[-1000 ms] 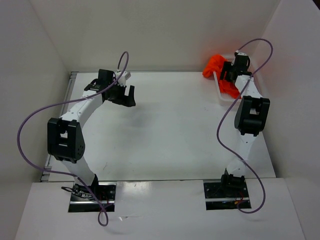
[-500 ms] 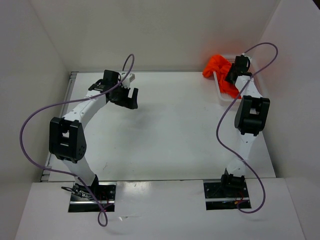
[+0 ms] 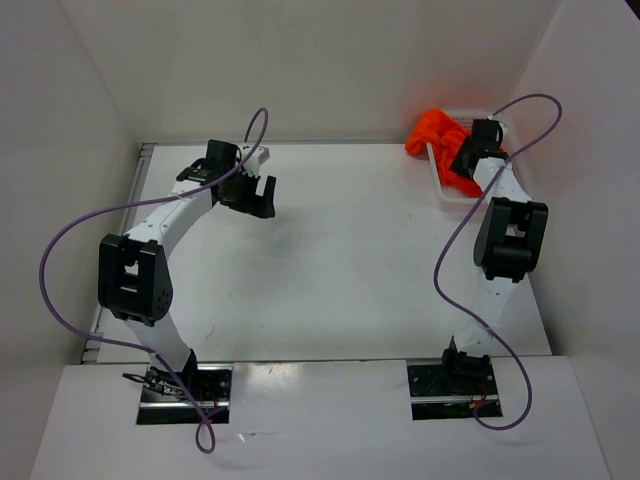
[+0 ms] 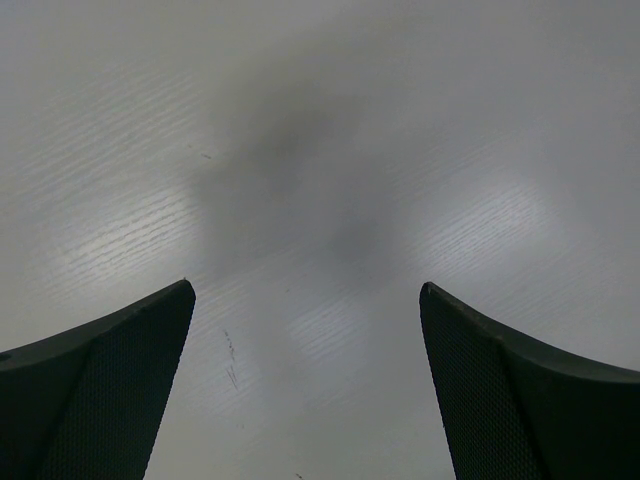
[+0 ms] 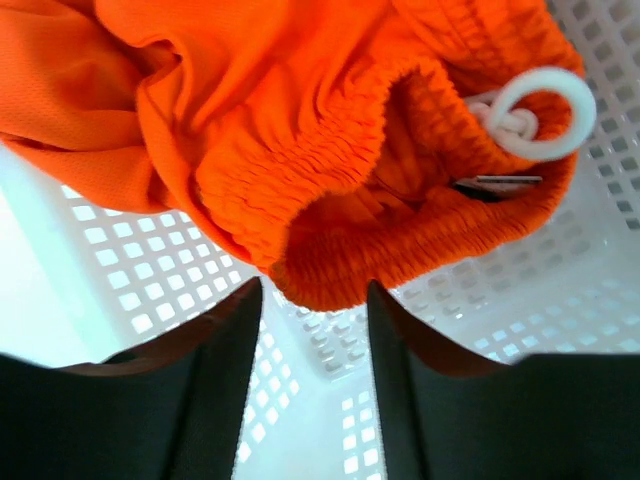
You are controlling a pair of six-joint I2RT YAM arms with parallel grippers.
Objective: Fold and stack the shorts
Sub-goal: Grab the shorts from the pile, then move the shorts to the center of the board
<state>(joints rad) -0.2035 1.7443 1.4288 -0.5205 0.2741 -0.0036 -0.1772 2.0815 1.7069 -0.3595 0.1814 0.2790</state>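
The bright orange shorts (image 3: 430,130) lie crumpled in a white plastic basket (image 3: 443,188) at the far right corner, spilling over its left rim. My right gripper (image 3: 466,160) hangs over the basket. In the right wrist view the elastic waistband (image 5: 330,250) and the knotted white drawstring (image 5: 535,105) fill the frame. My right gripper (image 5: 315,285) is open, and the waistband's lower edge sits just at its fingertips, not clamped. My left gripper (image 3: 255,195) is open and empty over the bare table at the far left; it also shows in the left wrist view (image 4: 305,290).
The basket's perforated white floor (image 5: 150,290) shows under the shorts. White walls enclose the table at the back and both sides. Purple cables loop off both arms.
My right gripper has shifted a little right and toward the near side over the basket. My left gripper moved slightly right early on, then held still.
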